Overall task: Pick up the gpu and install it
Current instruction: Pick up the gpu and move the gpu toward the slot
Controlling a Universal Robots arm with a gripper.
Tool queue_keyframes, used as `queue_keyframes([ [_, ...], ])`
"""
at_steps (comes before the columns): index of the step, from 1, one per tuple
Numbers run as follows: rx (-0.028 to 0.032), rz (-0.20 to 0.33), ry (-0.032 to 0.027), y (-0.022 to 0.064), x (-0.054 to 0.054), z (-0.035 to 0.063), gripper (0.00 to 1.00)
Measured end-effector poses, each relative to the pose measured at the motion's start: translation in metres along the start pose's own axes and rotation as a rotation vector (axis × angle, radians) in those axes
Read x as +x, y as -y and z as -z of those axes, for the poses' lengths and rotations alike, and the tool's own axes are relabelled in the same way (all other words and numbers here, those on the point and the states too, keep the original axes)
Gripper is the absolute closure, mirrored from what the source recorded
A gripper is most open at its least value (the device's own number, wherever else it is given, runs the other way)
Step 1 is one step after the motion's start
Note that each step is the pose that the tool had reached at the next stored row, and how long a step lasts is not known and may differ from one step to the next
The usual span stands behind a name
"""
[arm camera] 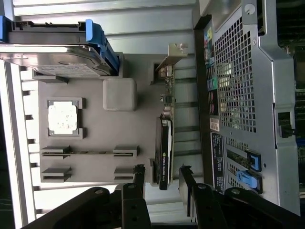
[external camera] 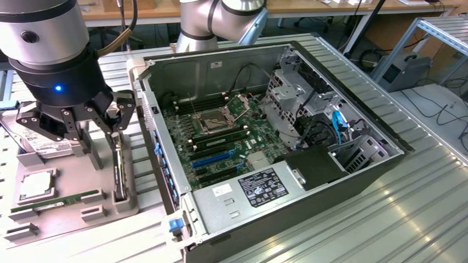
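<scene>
Surface: a ribbed aluminium table [external camera: 395,219], with wooden workbenches [external camera: 153,8] behind it.
Computer: an open black and silver tower case [external camera: 307,197] lies on its side on the table, with its green motherboard [external camera: 219,131] facing up.
Tray: a flat grey plastic fixture tray [external camera: 69,170] sits just beside the case, on the exterior view's left.
Task's thing: the gpu [external camera: 119,175], a thin green card with a dark face and a narrow silver end bracket [arm camera: 174,52], stands on edge in a slot of the tray, along the side nearest the case.
Other parts: 1 boxy silver hard drive with a white label [external camera: 47,148], 1 square silver processor [external camera: 36,185] and 1 slim green RAM stick [external camera: 55,201], each in its own seat on the tray.
Gripper: the black 2-finger gripper [external camera: 79,127] hangs over the tray on the side nearest the case, with its jaws part open and nothing in them.
Wrist view: the 2 fingers [arm camera: 138,179] stand on either side of the card's dark end, with a gap on each side and no contact.
</scene>
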State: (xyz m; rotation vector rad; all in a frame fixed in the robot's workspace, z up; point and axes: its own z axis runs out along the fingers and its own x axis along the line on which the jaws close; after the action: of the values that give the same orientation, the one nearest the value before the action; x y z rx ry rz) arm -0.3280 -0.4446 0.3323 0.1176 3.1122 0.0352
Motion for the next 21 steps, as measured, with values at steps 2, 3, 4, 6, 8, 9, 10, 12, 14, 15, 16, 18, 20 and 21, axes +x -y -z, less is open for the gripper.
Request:
queue_keyframes([
  [2, 0.0001, 0.000, -0.0001, 0.0000, -0.0007, -0.0005, 0.58],
  [3, 0.0001, 0.000, -0.0001, -0.0001, -0.0011, -0.0008, 0.58],
  [4, 0.0001, 0.000, 0.0000, -0.0001, -0.0014, -0.0012, 0.58],
  [6, 0.0001, 0.000, 0.0000, -0.0001, -0.0021, -0.0023, 0.58],
  [8, 0.0002, 0.000, -0.0002, -0.0002, -0.0027, -0.0033, 0.58],
  [9, 0.0002, 0.000, -0.0002, -0.0002, -0.0029, -0.0037, 0.58],
  [10, 0.0002, 0.000, -0.0001, -0.0002, -0.0031, -0.0042, 0.58],
  [12, 0.0002, 0.000, -0.0001, -0.0002, -0.0035, -0.0051, 0.58],
  [14, 0.0002, 0.000, -0.0001, -0.0002, -0.0036, -0.0057, 0.58],
  [15, 0.0001, 0.000, -0.0001, -0.0001, -0.0038, -0.0064, 0.58],
  [16, 0.0001, 0.000, -0.0001, -0.0001, -0.0039, -0.0067, 0.58],
  [18, 0.0002, 0.000, -0.0002, -0.0001, -0.0040, -0.0071, 0.58],
  [20, 0.0002, 0.000, -0.0001, -0.0001, -0.0041, -0.0076, 0.58],
  [21, 0.0001, 0.000, -0.0001, -0.0002, -0.0042, -0.0080, 0.58],
])
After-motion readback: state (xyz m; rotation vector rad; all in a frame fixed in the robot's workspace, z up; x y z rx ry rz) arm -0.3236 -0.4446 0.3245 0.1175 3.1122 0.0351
